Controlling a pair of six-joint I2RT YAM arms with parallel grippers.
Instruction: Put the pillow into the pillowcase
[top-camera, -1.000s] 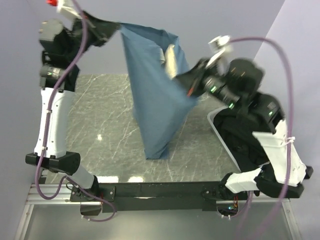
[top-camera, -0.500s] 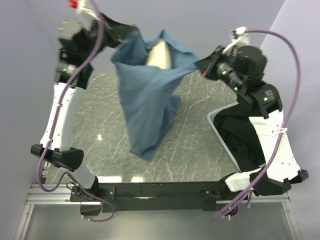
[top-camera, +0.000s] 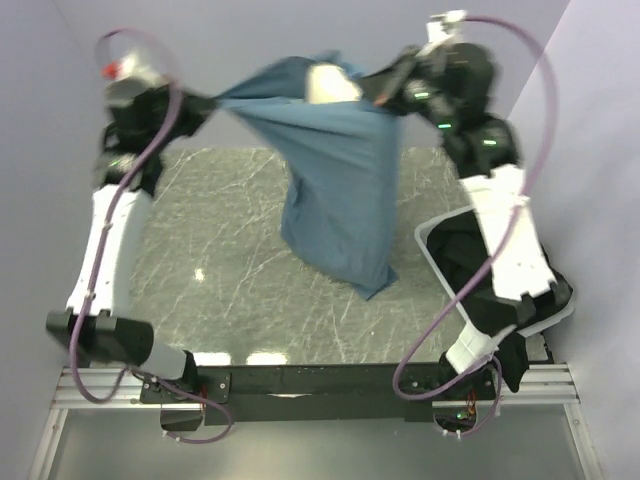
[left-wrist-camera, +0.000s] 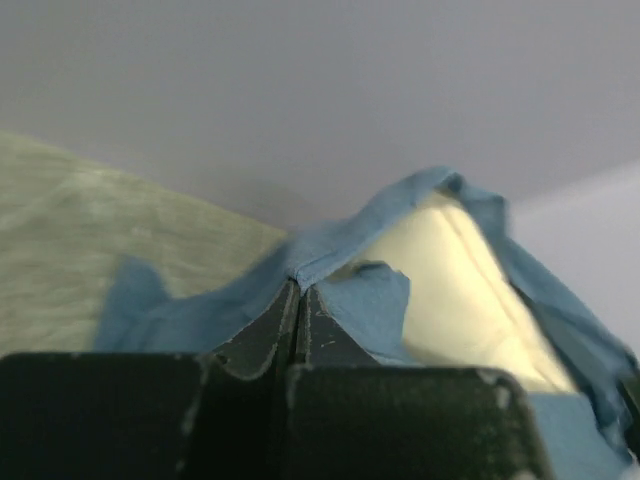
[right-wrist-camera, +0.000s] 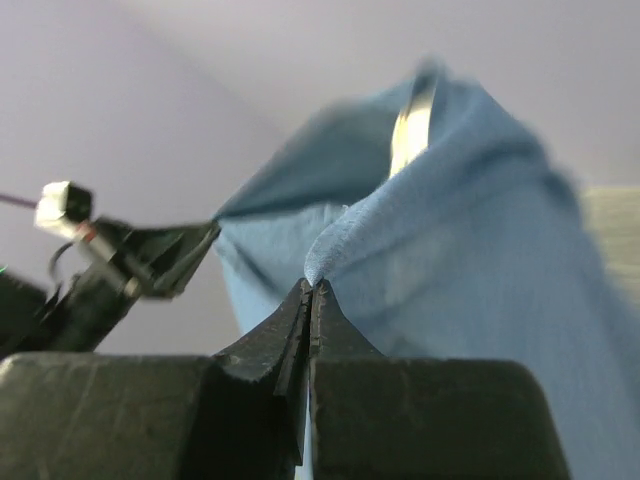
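Hanging between both hands above the grey marbled surface (top-camera: 220, 250): the pillowcase (top-camera: 335, 190), mouth up and stretched side to side. Its bottom corner trails low over the surface; can't tell if it touches.

The pillow (top-camera: 330, 85) sits inside the mouth, with only its cream top edge poking out between the two rims. No print is visible from here.

Around it:
- A white-rimmed bin (top-camera: 428, 250) is at the right edge of the surface, with a black fabric bundle (top-camera: 468, 268) in it. It is apart from the pillowcase, and the right arm's forearm crosses over it.
- A purple cable loops along each arm.
- Nothing sits between the hands except the cloth and the pillow in it.

Pose:
- Left hand (top-camera: 215, 103) is raised high at far left, pointing right, clenched on the left rim of the pillowcase. The wrist view shows the cloth pinched at the fingertips.
- Right hand (top-camera: 380, 93) is raised at about the same height, pointing left, clamped on the opposite rim fold.

Count: two arms, one pillow, one pillowcase, one bin, one black bundle.
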